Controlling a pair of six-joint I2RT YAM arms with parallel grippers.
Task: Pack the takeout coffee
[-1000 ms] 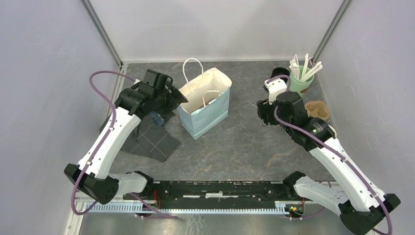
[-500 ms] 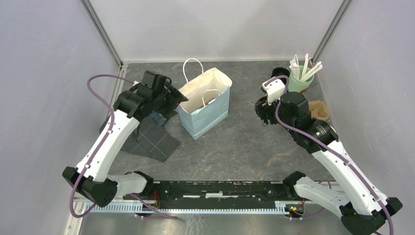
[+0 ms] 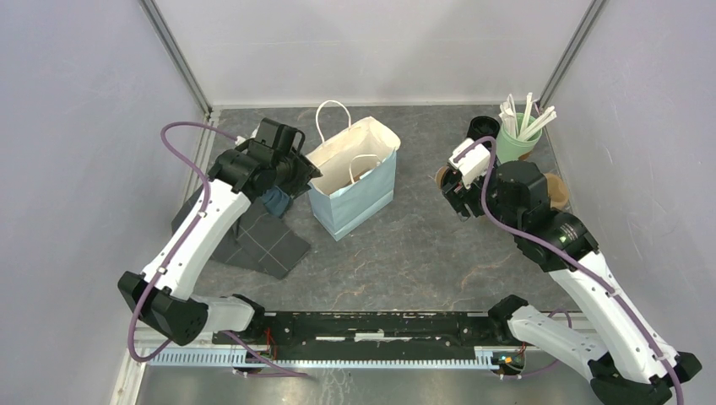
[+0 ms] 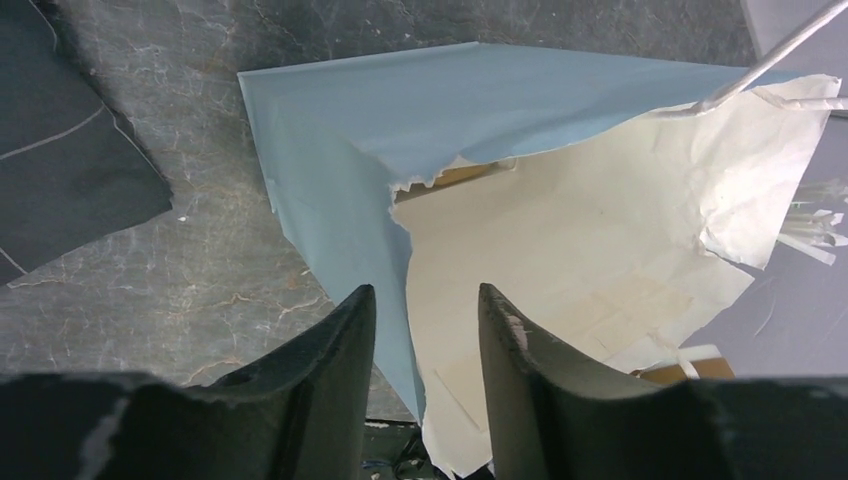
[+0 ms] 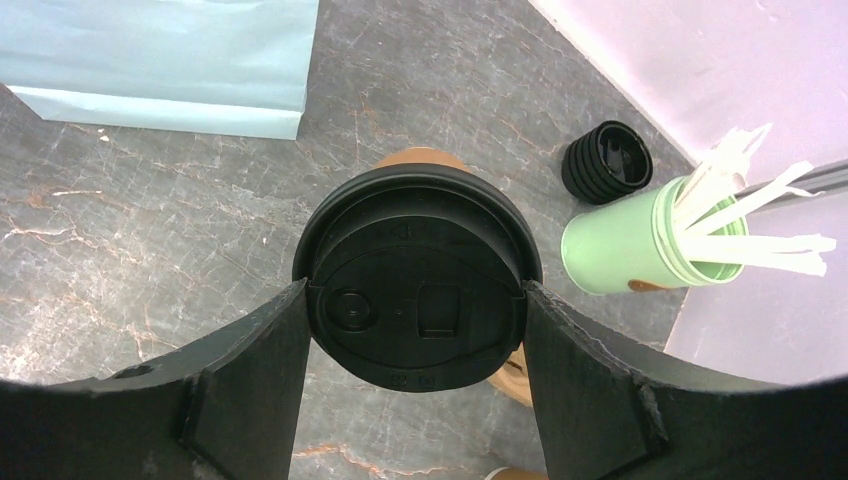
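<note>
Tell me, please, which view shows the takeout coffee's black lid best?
Right wrist: the lid fills the centre, seen from above. Top external shows only a brown sliver of the takeout coffee; left wrist shows none.

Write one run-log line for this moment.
left gripper: open, astride bag edge | right gripper: shut on coffee | coffee: outside bag

My counter (image 3: 422, 245) is a dark grey slab with pale marbled veins, softly and evenly lit. Plain pale lilac-grey wall panels (image 3: 380, 51) close it in on three sides, meeting at the back corners behind slanting silver metal posts (image 3: 173, 55). A long black mounting rail (image 3: 422, 323) runs along my near edge.
</note>
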